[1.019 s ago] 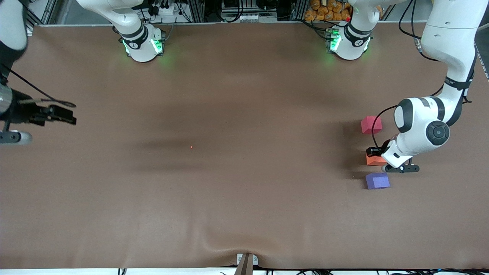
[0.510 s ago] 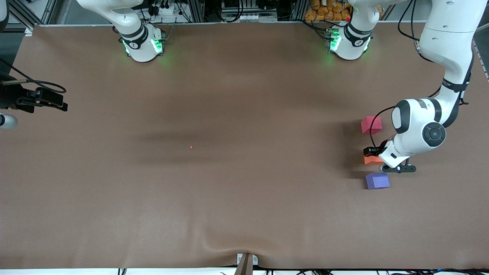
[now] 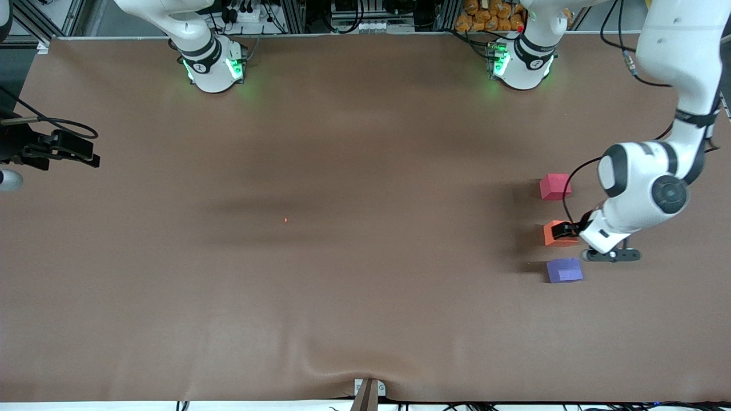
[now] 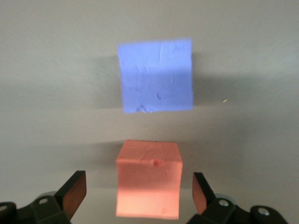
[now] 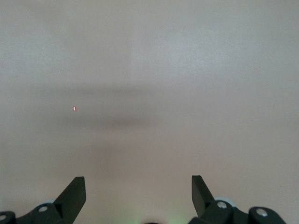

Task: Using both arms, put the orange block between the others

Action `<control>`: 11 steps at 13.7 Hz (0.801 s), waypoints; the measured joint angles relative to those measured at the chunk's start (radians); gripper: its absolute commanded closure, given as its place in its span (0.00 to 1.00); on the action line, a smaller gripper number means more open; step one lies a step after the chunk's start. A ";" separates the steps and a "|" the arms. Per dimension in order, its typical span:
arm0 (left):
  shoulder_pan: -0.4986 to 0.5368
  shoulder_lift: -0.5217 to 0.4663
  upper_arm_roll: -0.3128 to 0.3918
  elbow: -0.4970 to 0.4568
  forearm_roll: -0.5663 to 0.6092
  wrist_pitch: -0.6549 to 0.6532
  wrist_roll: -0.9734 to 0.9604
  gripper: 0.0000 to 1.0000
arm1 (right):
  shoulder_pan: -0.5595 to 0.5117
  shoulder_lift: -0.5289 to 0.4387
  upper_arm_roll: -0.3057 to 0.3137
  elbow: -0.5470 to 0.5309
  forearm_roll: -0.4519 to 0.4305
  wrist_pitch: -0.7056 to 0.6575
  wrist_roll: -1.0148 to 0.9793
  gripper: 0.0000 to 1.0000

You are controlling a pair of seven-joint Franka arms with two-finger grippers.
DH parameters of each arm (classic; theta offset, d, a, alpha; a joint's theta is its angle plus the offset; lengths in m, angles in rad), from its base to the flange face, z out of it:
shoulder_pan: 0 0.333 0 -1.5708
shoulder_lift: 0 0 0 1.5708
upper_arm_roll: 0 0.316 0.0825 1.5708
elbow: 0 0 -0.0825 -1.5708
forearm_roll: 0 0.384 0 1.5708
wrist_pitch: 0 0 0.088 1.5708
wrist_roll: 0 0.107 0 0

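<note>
The orange block point(image 3: 554, 233) rests on the brown table in a row with the others, between the pinkish-red cube point(image 3: 554, 186) and the purple-blue cube point(image 3: 564, 270). My left gripper point(image 3: 566, 230) hangs open at the orange block. In the left wrist view the orange block point(image 4: 148, 179) sits between the spread fingers with a gap on each side, and the purple-blue cube point(image 4: 155, 75) lies just past it. My right gripper point(image 3: 80, 152) waits open and empty at the right arm's end of the table. The right wrist view shows only bare table between my right gripper's point(image 5: 138, 186) fingers.
The brown table cover point(image 3: 365, 171) has a small ridge at its near edge point(image 3: 320, 365). A tiny orange speck point(image 3: 285, 220) lies mid-table. Both green-lit arm bases point(image 3: 214, 65) stand along the edge farthest from the front camera.
My left gripper has opened and let go of the orange block, and its wrist has drawn slightly away toward the left arm's end. The right gripper rose slightly, then stayed.
</note>
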 measured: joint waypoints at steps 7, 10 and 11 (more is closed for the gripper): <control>0.012 -0.112 0.017 0.424 0.000 -0.507 0.000 0.00 | -0.001 0.000 -0.005 0.002 0.000 0.000 0.000 0.00; 0.007 -0.161 -0.022 0.519 -0.001 -0.634 -0.003 0.00 | 0.000 -0.003 -0.004 0.006 0.000 0.000 0.005 0.00; 0.005 -0.187 -0.034 0.524 -0.001 -0.668 -0.006 0.00 | 0.000 -0.011 -0.004 0.008 0.000 0.002 0.018 0.00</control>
